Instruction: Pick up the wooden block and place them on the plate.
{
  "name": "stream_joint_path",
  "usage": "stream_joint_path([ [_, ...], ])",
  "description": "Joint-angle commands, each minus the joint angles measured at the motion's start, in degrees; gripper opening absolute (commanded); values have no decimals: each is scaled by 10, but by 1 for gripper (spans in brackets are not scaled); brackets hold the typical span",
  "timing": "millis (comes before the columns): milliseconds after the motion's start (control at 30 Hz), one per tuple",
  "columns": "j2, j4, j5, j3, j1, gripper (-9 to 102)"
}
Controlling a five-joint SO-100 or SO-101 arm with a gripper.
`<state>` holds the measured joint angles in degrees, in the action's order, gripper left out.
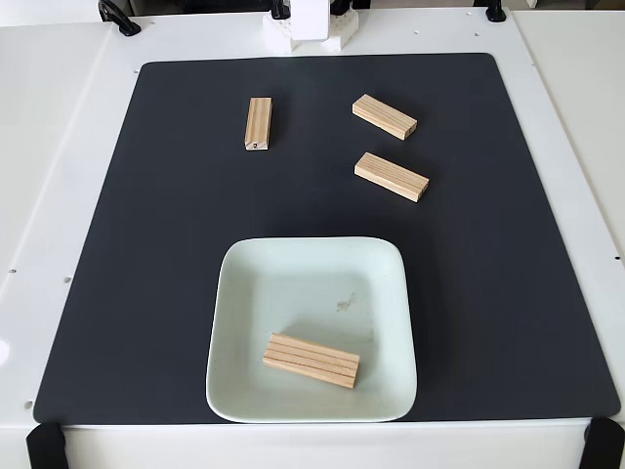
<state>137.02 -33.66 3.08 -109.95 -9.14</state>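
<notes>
Lying in plate (311, 278): one wooden block (311, 361); three blocks (391, 177) on mat; gripper state: can't tell

Grainy pale wooden blocks (311, 361), glossy smooth plate (293, 274), matt black mat (488, 244)

High front camera, looking down

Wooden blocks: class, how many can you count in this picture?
4. One wooden block lies on the plate; three sit on the black mat: upper left, upper right, and just below that.
</notes>
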Motion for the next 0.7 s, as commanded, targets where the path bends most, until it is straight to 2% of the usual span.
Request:
stream_joint_path([
  [0,85,-95,-4,-37,13,0],
  [133,144,-195,-17,-79,40,0],
  [200,151,-229,-69,-95,45,0],
  [400,156,-258,-216,-164,56,0],
  [667,154,-258,-638,-277,96,0],
])
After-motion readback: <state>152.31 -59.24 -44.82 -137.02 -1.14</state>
